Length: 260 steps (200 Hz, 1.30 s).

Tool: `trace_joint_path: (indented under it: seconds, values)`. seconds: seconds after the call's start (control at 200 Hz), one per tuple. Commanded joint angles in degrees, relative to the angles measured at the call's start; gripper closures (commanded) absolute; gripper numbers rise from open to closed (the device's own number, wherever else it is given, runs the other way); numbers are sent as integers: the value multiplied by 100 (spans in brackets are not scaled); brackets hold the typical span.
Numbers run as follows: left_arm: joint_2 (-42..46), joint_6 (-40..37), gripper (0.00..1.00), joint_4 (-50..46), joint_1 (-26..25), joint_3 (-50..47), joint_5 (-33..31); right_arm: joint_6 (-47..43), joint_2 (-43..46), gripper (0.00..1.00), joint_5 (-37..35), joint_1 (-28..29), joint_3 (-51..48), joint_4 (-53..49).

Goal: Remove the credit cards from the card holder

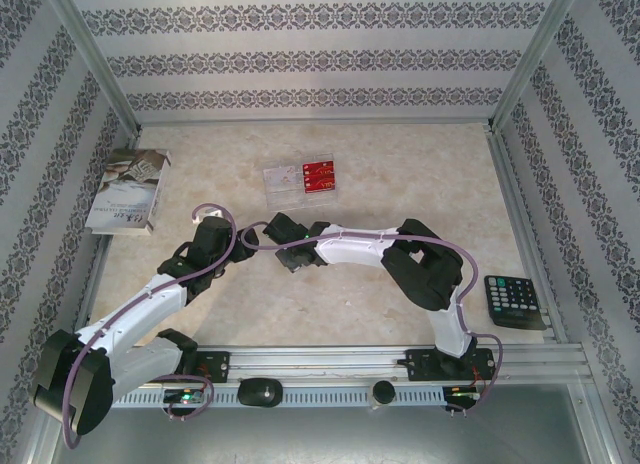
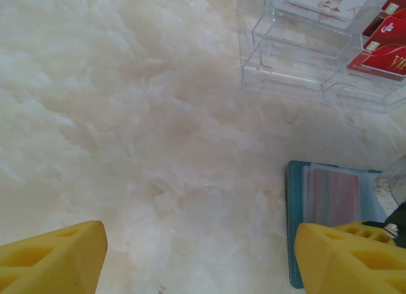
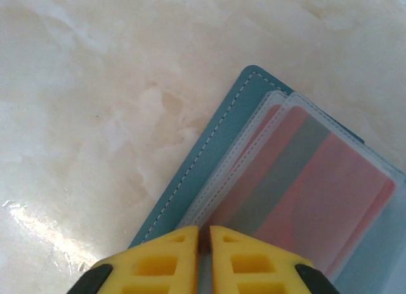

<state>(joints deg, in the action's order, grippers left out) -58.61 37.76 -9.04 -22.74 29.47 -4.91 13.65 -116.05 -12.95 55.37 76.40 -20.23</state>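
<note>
Card holder: lay flat and open on the counter, just near of the clear tray. Loose red cards were seen in the tray. Credit cards not yet removed were seen inside the holder's transparent sleeves, showing pink-red through the plastic with a grey stripe across them.

Right pincer: fingers were brought together at the near edge of the sleeve stack. Whether a sleeve lip or a card edge was caught between them could not be told.

Left pincer: fingers were set wide apart and held nothing. The holder's teal border was noted beside its right finger.

Handling, judged:
- The cards were taken to be light, thin and stiff, with a slick face, and prone to slipping from a shallow pinch.
- The sleeves were taken to be soft and clingy, so drag on a card was expected.
- The holder was judged light enough to be lifted along with a pulled card. It was thought best pinned on the teal border, clear of the sleeve mouths.
- A card was considered best taken by its exposed short edge and drawn along the sleeve, not upward.
</note>
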Motion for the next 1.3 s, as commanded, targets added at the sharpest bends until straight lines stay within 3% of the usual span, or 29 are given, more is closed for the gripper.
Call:
trace_joint_path:
  seconds: [0.0, 0.04, 0.35, 0.53, 0.655, 0.729, 0.779, 0.854, 1.099, 1.294]
  values:
    - [-50, 7, 22, -39, 77, 4, 156, 102, -208, 95, 191, -24, -230, -184]
    - [-67, 12, 23, -17, 71, -4, 178, 141, -165, 100, 245, -51, -258, -129]
    - [-486, 9, 28, 765, 65, -129, 972, 1050, 1059, 100, 2103, -829, -1339, 1730]
    - [-1195, -85, 29, 1054, -262, 81, 1096, 1483, 1411, 100, 2556, -1086, -1691, 2192]
    - [-1498, 27, 29, 1172, -383, 151, 970, 1249, 1317, 99, 1863, -1024, -1437, 1487]
    - [-1429, 67, 28, 1169, -389, 136, 839, 1008, 1172, 71, 1604, -974, -1247, 1144]
    - [-1364, 33, 28, 1070, -388, 164, 751, 745, 985, 64, 1292, -873, -933, 759]
    - [-1262, -10, 27, 860, -377, 199, 575, 426, 710, 63, 767, -725, -608, 313]
    - [-1045, -27, 26, 724, -346, 107, 489, 106, 263, 62, -15, -531, -227, -1]
    - [-1008, -34, 26, 727, -328, 91, 524, -11, 548, 58, -112, -470, -343, 149]
